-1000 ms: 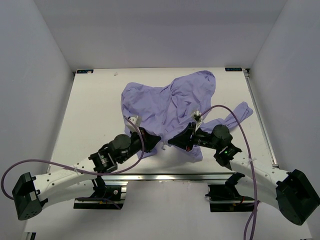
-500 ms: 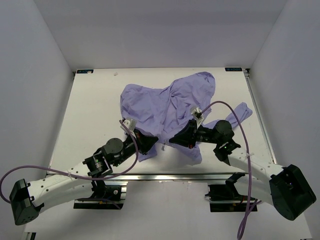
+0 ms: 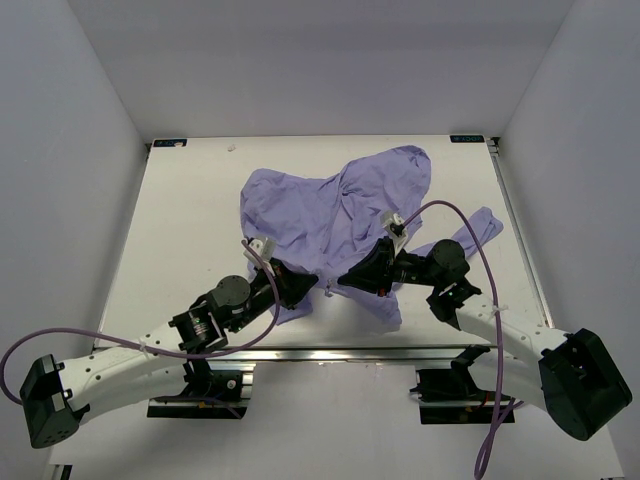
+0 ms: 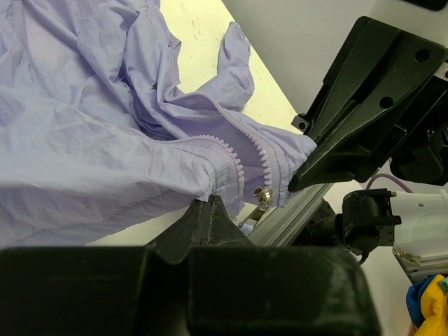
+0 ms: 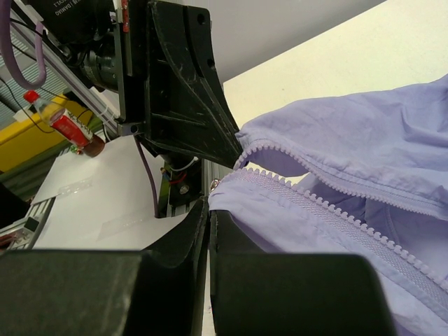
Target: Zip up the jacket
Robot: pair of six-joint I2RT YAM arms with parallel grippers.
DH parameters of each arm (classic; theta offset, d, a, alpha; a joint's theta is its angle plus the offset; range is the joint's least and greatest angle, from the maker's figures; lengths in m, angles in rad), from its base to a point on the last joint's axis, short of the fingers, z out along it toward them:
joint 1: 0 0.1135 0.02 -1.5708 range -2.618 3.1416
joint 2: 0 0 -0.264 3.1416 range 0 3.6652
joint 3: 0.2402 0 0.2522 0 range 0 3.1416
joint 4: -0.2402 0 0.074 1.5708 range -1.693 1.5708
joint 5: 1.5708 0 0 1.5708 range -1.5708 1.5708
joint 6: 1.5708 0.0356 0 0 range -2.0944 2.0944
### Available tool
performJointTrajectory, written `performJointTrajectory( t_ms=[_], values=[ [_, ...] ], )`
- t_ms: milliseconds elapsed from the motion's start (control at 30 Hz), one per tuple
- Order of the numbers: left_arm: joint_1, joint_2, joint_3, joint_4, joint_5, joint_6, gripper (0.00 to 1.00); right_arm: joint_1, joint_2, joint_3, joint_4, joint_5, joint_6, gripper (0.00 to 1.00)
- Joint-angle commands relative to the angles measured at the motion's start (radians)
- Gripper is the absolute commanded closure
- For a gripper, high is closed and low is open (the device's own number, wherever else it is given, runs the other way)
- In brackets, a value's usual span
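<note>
Meanwhile, holding fast on both sides: with the left gripper, pinched tight on the near hem of the lavender jacket, and with the right gripper, likewise clamped on the facing front edge just to the right. Otherwise spread over the middle and far part of the white table, one sleeve trailing off right.

Compared with a second ago, pulled a little left and toward the near edge on the left side, raised slightly on the right (hardly any drift over the last half of that second), the cloth's far-left edge dragged a touch leftward. Probably means the two zipper halves are nearly lined up, with no zipping yet.

Seen only from the left wrist: metal slider dangling at the hem between both tips, teeth curving away unjoined. Seen only from the right wrist: second row of teeth running off right from the clamp. From above, merely two black tips close together on purple.
</note>
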Motion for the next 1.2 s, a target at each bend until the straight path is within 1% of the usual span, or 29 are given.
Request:
performJointTrajectory(
  t_ms=[0,333,700,1167],
  values=[
    [-0.006,0.006,0.015,0.029,-0.016,-0.023,1.00,-0.002,-0.013,0.037,0.065,-0.006,0.000,1.00],
    [-0.006,-0.003,0.016,0.033,-0.030,-0.058,1.00,-0.002,-0.001,0.047,0.033,0.005,0.000,1.00],
    [-0.006,0.006,0.017,0.058,-0.010,-0.069,1.00,-0.002,0.014,0.049,0.029,0.023,0.000,1.00],
    [-0.006,0.014,0.011,0.065,-0.002,-0.078,1.00,-0.002,0.023,0.038,0.107,0.032,0.046,1.00]
  ],
)
